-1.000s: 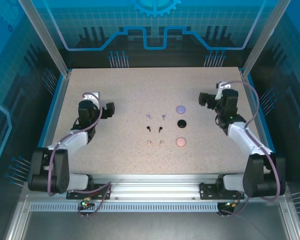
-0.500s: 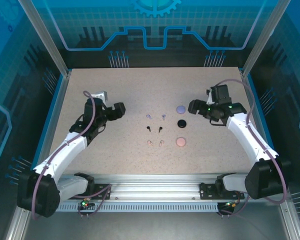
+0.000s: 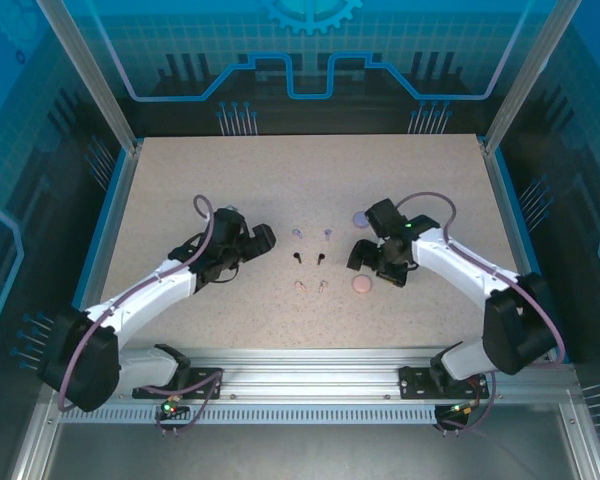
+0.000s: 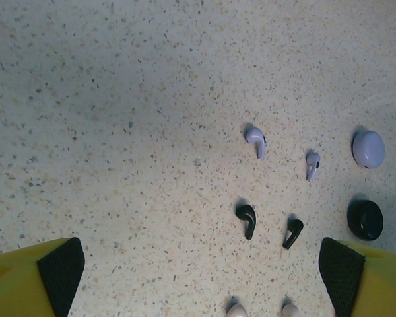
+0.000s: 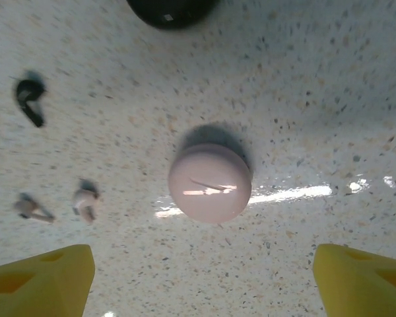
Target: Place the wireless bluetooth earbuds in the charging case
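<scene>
Fingers (image 4: 61, 274) spread empty, left gripper (image 4: 202, 274) and right gripper (image 5: 198, 281); centre-frame round pink charging case (image 5: 210, 183) may squirt free if pinched.

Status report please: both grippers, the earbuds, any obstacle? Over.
Left gripper open, empty, near the earbuds, all lying loose on table. Right gripper open, empty, above pink case. Obstacle: pink case looks shut.

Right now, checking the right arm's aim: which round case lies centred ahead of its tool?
The pale pink case, centred ahead of the right tool in its wrist view; the black case sits at the top edge.
</scene>
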